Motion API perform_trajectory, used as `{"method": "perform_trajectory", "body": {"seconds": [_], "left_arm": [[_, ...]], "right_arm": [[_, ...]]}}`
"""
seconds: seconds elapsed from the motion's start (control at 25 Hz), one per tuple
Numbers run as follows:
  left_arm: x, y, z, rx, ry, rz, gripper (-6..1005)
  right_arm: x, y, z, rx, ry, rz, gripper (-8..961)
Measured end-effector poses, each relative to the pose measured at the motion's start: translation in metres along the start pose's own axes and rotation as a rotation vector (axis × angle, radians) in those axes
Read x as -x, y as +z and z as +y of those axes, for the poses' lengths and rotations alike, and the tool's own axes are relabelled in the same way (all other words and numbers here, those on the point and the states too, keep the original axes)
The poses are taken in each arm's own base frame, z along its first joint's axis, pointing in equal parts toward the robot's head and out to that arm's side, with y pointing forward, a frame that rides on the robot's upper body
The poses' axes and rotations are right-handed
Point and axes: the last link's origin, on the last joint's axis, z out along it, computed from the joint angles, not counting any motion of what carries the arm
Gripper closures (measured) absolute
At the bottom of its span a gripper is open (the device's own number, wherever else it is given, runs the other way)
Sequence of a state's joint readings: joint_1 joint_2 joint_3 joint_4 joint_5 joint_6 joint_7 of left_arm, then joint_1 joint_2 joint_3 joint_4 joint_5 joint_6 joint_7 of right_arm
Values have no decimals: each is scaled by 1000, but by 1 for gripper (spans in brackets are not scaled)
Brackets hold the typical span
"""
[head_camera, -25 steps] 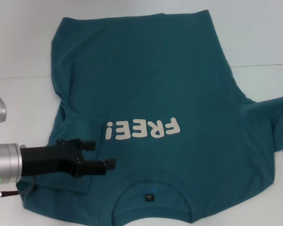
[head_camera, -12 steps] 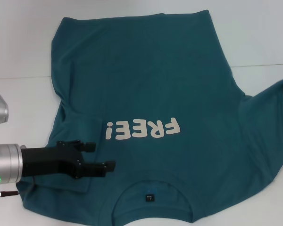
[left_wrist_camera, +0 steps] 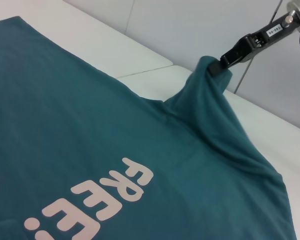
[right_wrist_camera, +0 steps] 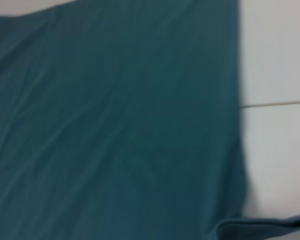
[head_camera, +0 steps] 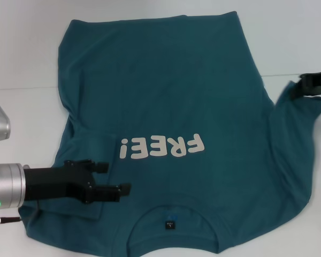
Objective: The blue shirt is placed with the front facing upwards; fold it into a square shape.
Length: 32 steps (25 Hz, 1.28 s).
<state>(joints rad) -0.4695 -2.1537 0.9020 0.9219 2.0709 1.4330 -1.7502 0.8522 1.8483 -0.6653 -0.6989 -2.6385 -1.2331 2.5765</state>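
On my feed the right gripper (head_camera: 300, 83) had its black jaws pinched on the tip of the shirt's right sleeve (head_camera: 297, 112), holding that cloth lifted off the white table (head_camera: 21, 48) near its right edge; the left wrist view showed the same pinch from across the garment (left_wrist_camera: 221, 65), the fabric hanging from it in a raised fold. The left gripper (head_camera: 117, 179) had its two black fingers (head_camera: 100, 166) spread apart, lying low over the shirt's left shoulder area, just beside the neck opening and below the exclamation mark of the print. I could not tell whether those fingers touched the cloth.

The large dark teal-blue cotton short-sleeved shirt (head_camera: 166, 80) lay front up across the middle of the table, its hem toward the far edge and its round neck (head_camera: 171, 217) toward the near edge. The cream "FREE!" lettering (head_camera: 160, 146) read upside down from the head camera. A small dark collar label (head_camera: 170, 224) sat inside the neck. The left sleeve (head_camera: 88, 147) lay folded inward over the body, its edge running beside the lettering. A thin seam (head_camera: 21, 88) crossed the table surface from left to right, passing under the shirt.
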Motion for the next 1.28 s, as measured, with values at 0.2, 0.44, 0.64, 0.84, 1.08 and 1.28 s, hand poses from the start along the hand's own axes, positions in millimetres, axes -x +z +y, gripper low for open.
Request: {"method": "perform_trajectory", "body": {"seconds": [0.2,0.44,0.64,0.84,1.08,1.28], "left_arm": [[-2,-1,-1,-3,9,0,85],[-4,-2,-3,-7,17,2,86],[-5,-4,-4,-11,20,3,87],[-5,-4,-4,-12,22,3,88],[-6,-5,-5,-15,20,4,89],[-6,-5,-5,-15,17,5,91]], "right_arm": [[9,15,42,4,-90,73,932],[14,38,100,26,-181,141,877],[10,47,126,60,-222,173,832],[7,46,127,82,-210,184,786],[1,39,84,23,-129,158,392],[-14,36,58,14,-48,158,244]]}}
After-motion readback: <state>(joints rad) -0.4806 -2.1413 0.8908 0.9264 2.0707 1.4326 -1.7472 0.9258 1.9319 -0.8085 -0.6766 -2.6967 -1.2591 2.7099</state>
